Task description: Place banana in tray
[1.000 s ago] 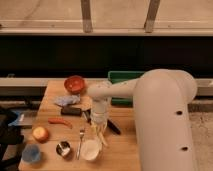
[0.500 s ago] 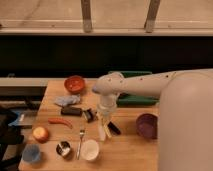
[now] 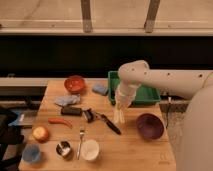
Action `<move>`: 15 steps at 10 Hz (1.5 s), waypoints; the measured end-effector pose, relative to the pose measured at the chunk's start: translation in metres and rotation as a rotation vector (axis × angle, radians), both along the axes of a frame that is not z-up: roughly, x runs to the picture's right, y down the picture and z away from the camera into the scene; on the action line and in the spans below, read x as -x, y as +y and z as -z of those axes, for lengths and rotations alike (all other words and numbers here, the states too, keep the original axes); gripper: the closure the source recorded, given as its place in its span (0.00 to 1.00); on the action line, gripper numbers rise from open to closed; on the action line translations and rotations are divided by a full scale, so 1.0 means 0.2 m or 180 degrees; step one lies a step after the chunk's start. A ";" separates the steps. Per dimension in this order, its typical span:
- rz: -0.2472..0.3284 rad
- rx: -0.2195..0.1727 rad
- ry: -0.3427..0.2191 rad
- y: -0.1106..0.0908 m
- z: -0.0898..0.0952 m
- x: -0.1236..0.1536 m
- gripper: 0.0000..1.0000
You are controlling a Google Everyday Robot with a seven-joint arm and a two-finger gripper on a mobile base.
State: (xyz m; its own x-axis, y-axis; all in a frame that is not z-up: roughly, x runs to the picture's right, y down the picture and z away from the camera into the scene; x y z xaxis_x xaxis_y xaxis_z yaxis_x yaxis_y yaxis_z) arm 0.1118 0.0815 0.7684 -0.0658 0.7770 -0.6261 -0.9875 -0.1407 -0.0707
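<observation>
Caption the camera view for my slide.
Gripper shut on the banana, holding it aloft at the green tray's front edge.

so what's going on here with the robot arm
The robot's gripper is shut on the banana, which hangs down from it above the wooden table. The gripper hovers close to the front edge of the green tray, and the banana is not yet in the tray. A purple bowl sits nearby on the table.
</observation>
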 end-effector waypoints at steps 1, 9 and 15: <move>-0.0106 -0.0069 0.0138 -0.08 0.00 -0.10 1.00; -0.0489 -0.0283 0.0442 -0.34 -0.03 -0.44 1.00; -0.0578 -0.0437 0.0475 -0.59 -0.28 -0.46 1.00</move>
